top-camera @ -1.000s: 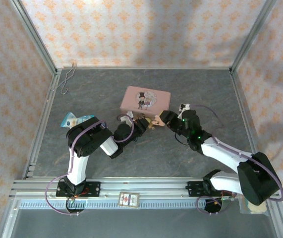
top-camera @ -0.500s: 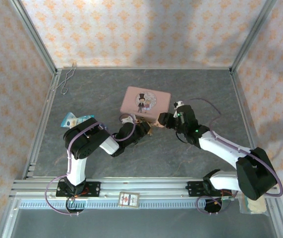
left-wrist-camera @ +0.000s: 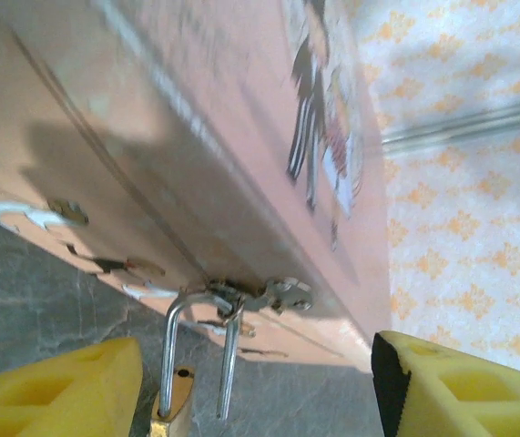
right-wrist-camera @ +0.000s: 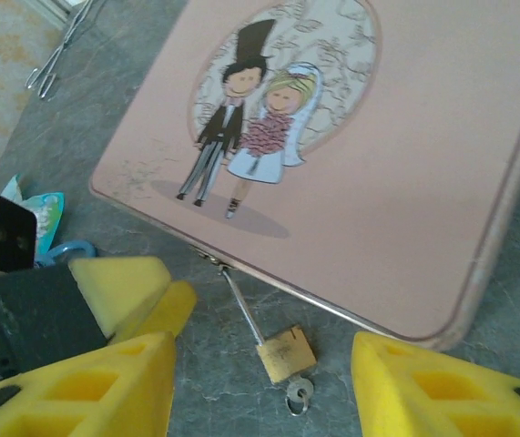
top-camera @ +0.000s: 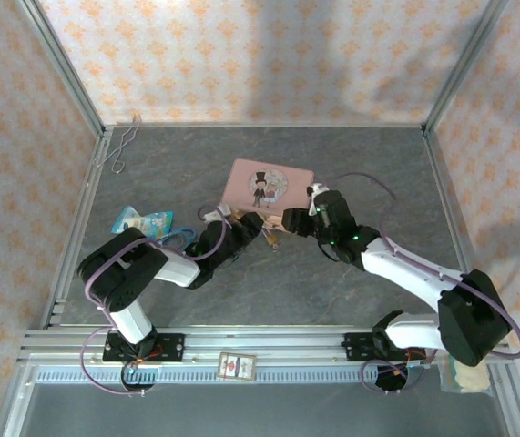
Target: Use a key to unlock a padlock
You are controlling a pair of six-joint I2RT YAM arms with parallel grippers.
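1. Between the yellow fingers (left-wrist-camera: 59,396) of my left pincer (left-wrist-camera: 255,396), left wrist view: the thin silvery shackle (left-wrist-camera: 170,337) of the padlock (left-wrist-camera: 170,411), hooked through the small hasp (left-wrist-camera: 278,293) on the front edge of the pink tin (left-wrist-camera: 196,137); the brass body sits just beside one finger, and I cannot tell whether they touch
2. Left pincer, state: jaws spread with a wide gap, gripping nothing
3. Right wrist view: my right pincer (right-wrist-camera: 261,387) is held well above the grey table (right-wrist-camera: 214,364), its jaws likewise wide apart and empty; the padlock hangs from the hasp beyond its two fingers, seen in the gap between them, touching neither
4. Key (right-wrist-camera: 298,394): tiny and silvery-grey, at the end of the padlock body that points away from the tin; too small to tell how deep it sits
5. Shackle, same view: one leg runs from the body up to the hasp, below the bride-and-groom picture on the lid
6. Top view: both pincers meet at the near edge of the tin, mine on the left reaching in from the left, the other from the right
7. Surroundings: blue packet (top-camera: 141,219) near my left arm; blue ring (right-wrist-camera: 68,250) just beside it; bent wire (top-camera: 121,146) in the far left corner
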